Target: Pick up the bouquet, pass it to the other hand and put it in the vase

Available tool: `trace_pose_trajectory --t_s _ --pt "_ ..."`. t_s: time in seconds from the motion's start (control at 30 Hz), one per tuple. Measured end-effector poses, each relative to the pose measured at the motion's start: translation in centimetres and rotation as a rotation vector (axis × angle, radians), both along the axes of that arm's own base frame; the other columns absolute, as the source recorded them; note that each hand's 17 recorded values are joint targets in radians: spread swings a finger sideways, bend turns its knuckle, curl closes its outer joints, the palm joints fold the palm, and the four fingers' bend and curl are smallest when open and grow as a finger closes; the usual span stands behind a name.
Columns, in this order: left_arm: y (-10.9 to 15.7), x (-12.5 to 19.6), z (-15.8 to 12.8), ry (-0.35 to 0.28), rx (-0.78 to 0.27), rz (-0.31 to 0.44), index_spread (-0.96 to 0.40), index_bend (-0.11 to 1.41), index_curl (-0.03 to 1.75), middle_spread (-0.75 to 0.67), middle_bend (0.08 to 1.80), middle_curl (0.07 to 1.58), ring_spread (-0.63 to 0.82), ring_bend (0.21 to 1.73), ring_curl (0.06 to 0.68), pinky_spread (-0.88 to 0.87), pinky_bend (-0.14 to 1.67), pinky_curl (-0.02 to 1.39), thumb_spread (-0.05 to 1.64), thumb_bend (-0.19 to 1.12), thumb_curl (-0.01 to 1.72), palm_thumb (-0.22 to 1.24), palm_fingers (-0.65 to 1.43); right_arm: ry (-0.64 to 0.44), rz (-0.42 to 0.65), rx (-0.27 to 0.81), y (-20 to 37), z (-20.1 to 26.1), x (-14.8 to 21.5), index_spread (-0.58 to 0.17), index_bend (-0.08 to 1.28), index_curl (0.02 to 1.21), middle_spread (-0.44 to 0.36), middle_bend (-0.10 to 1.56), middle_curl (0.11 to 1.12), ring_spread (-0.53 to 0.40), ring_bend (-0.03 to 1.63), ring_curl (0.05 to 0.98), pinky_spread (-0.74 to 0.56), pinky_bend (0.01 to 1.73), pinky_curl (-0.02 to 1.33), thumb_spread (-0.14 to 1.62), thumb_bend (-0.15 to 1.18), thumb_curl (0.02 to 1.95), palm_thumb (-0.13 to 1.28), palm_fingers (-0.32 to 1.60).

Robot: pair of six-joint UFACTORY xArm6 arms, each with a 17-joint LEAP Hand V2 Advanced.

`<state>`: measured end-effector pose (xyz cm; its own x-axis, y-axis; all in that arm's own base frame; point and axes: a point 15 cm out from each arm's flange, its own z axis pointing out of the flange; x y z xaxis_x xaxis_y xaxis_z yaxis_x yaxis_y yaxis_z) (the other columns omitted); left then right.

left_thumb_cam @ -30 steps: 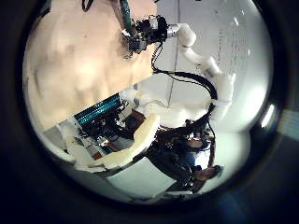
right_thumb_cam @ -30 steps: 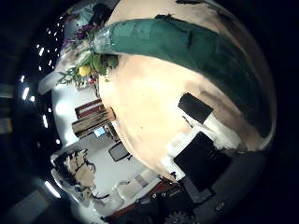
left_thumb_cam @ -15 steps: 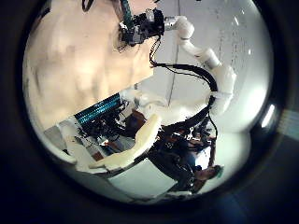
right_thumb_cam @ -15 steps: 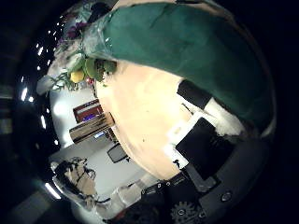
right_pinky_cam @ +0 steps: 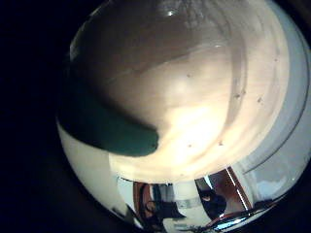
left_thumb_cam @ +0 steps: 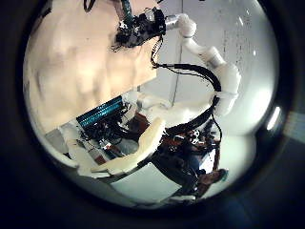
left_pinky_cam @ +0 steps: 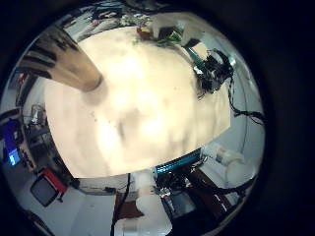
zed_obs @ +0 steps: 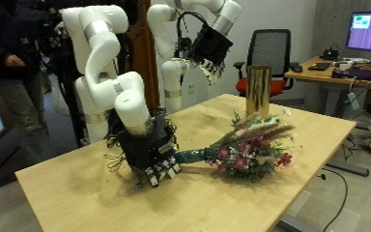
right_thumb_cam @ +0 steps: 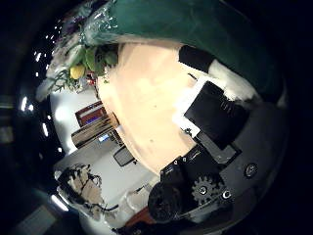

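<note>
A: Can anyone make out whether the right hand [zed_obs: 153,153] actually has the bouquet [zed_obs: 243,147]? Its fingertips sit right at the green wrap and I can't see the contact.

B: Nope. Right palm views only catch part of the wrap [right_thumb_cam: 166,22], cut off at the rim. Flowers there are too small to tell apart. The vase [left_pinky_cam: 61,61] is clipped in the left palm view too.

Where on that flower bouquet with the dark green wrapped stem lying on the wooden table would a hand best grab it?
Best around the bouquet's green wrapped stem, from above: it lies flat on the table, slim and firm, while the blooms are loose and fragile. The right hand is already down over that end.
</note>
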<state>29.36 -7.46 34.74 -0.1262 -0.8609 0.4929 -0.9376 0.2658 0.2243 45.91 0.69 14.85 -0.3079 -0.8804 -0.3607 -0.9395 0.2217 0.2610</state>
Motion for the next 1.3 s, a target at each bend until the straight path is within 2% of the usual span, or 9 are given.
trace_pose_trajectory --t_s 0.07,0.1,0.23,0.4,0.6,0.87,1.03,1.13,1.3 --pt "0.0 0.0 0.0 0.001 0.0 0.001 0.31 0.17 0.33 0.34 0.27 0.35 0.49 0.5 0.186 0.45 0.19 0.27 0.92 -0.03 0.3 0.29 0.18 -0.037 -0.024 -0.004 -1.2 1.6 0.4 -0.337 0.8 0.72 -0.201 1.09 0.66 -0.24 1.25 0.476 -0.44 1.08 0.45 0.93 0.0 0.52 0.98 1.37" --pt "0.0 0.0 0.0 0.001 0.0 0.002 0.31 0.17 0.33 0.34 0.27 0.35 0.49 0.5 0.186 0.45 0.19 0.27 0.92 -0.03 0.3 0.29 0.18 -0.056 -0.04 -0.007 -2.0 2.5 0.5 -0.332 0.86 0.76 -0.195 1.14 0.68 -0.231 1.29 0.502 -0.4 1.17 0.5 0.93 0.01 0.54 1.03 1.31" --pt "0.1 0.0 0.0 0.0 0.001 0.004 0.31 0.17 0.33 0.34 0.27 0.35 0.49 0.5 0.186 0.45 0.19 0.27 0.92 -0.03 0.3 0.29 0.18 -0.146 -0.064 -0.005 -2.7 6.8 0.8 -0.314 0.97 0.85 -0.175 1.25 0.73 -0.215 1.37 0.558 -0.31 1.33 0.59 0.93 0.04 0.61 1.15 1.19" --pt "0.2 0.1 -0.3 0.007 -0.001 0.006 0.31 0.17 0.33 0.34 0.27 0.35 0.49 0.5 0.184 0.45 0.19 0.27 0.93 -0.03 0.3 0.3 0.18 -0.266 -0.047 0.051 -1.7 13.0 0.3 -0.3 1.02 0.9 -0.155 1.3 0.75 -0.203 1.41 0.59 -0.25 1.37 0.65 0.89 0.03 0.66 1.19 1.14" --pt "-0.2 0.8 0.2 -0.004 -0.037 0.025 0.3 0.17 0.33 0.33 0.27 0.34 0.49 0.5 0.184 0.45 0.19 0.27 0.93 -0.03 0.29 0.3 0.19 -0.407 -0.019 0.215 -0.5 19.7 -1.9 -0.276 1.04 0.93 -0.141 1.33 0.75 -0.195 1.43 0.612 -0.22 1.36 0.7 0.76 0.01 0.76 1.24 1.12" --pt "-1.6 2.2 2.7 -0.062 -0.214 0.077 0.29 0.17 0.33 0.31 0.27 0.35 0.47 0.51 0.186 0.44 0.19 0.27 0.94 -0.03 0.29 0.29 0.19 -0.575 0.133 0.475 3.5 26.6 -5.7 -0.266 1.05 0.96 -0.13 1.35 0.75 -0.194 1.44 0.629 -0.2 1.3 0.76 0.53 -0.02 0.86 1.22 1.11" --pt "-3.2 3.1 5.8 -0.124 -0.377 0.108 0.3 0.17 0.33 0.33 0.27 0.34 0.47 0.51 0.187 0.44 0.19 0.27 0.93 -0.03 0.29 0.27 0.19 -0.656 0.191 0.593 4.0 26.5 -7.4 -0.264 1.06 0.97 -0.127 1.36 0.75 -0.194 1.44 0.635 -0.21 1.26 0.8 0.43 -0.02 0.89 1.2 1.11" --pt "-3.2 3.4 7.6 -0.158 -0.465 0.131 0.3 0.16 0.32 0.32 0.27 0.34 0.47 0.52 0.19 0.44 0.19 0.28 0.92 -0.04 0.29 0.23 0.19 -0.671 0.211 0.683 4.8 25.3 -8.7 -0.263 1.06 0.98 -0.126 1.36 0.75 -0.194 1.44 0.637 -0.21 1.25 0.82 0.39 -0.02 0.91 1.2 1.11" --pt "-4.4 3.2 10.3 -0.168 -0.624 0.129 0.29 0.15 0.31 0.34 0.26 0.34 0.47 0.54 0.193 0.44 0.2 0.28 0.89 -0.04 0.29 0.2 0.18 -0.682 0.312 0.805 6.8 24.7 -11.1 -0.263 1.06 0.98 -0.126 1.37 0.75 -0.188 1.44 0.64 -0.22 1.22 0.85 0.33 -0.02 0.92 1.19 1.11"
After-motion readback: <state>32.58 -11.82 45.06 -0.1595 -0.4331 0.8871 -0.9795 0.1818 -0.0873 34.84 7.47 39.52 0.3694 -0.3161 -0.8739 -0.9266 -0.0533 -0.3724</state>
